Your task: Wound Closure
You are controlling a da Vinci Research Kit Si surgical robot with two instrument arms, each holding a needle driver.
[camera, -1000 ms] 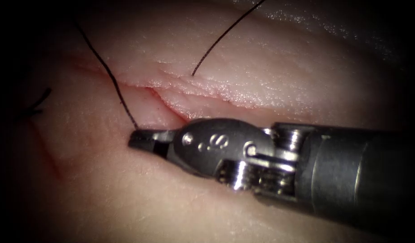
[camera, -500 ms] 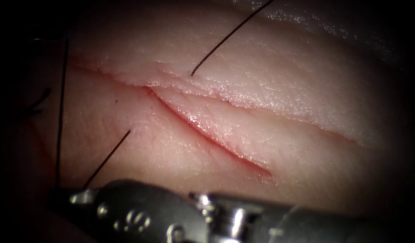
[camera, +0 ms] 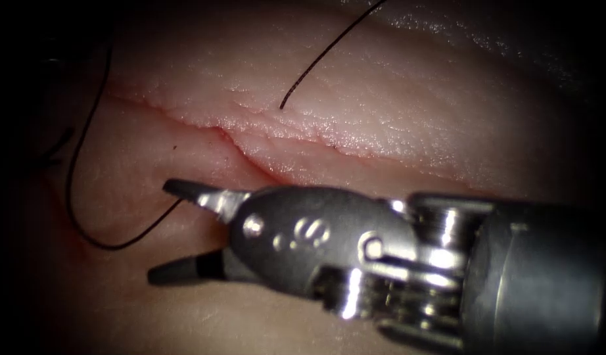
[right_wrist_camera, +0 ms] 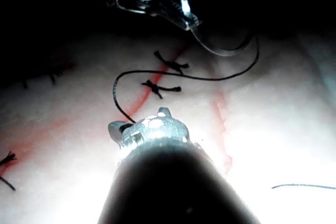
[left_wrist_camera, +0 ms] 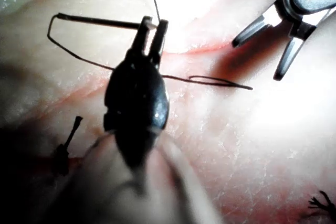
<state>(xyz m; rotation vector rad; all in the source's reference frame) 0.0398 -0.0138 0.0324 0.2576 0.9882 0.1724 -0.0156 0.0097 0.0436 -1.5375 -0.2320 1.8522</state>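
1 needle [left_wrist_camera: 100, 21]: out of the tissue, lying level above it. It is held near the end away from its thread, and the rest of the curve is free.
Thread [camera: 112, 248]: it lies slack in 1 open loop on the left side of the cut and runs up to meet the upper jaw of the right tool.
Second strand [camera: 342, 31]: it enters the tissue on the right side of the cut and is well apart from both tools.
Cut [camera: 240, 148]: open, with its edges not drawn together at this point.
Tissue [camera: 415, 98]: pale, with red fluid [camera: 73, 230] just beside the loop.
Knotted stitches [right_wrist_camera: 160, 88]: 2, with short cut ends, lying between the 2 tools.
Left tool [left_wrist_camera: 152, 24]: jaws clamped on the needle.
Right tool [camera: 171, 230]: jaws spread wide and holding nothing, with the lower jaw close over the tissue on the left side of the cut.
Technique (judgement): any grasp from here should take the strand alone, square between the jaws and clear of the tissue. The slack should be kept away from the cut edges and the needle point.
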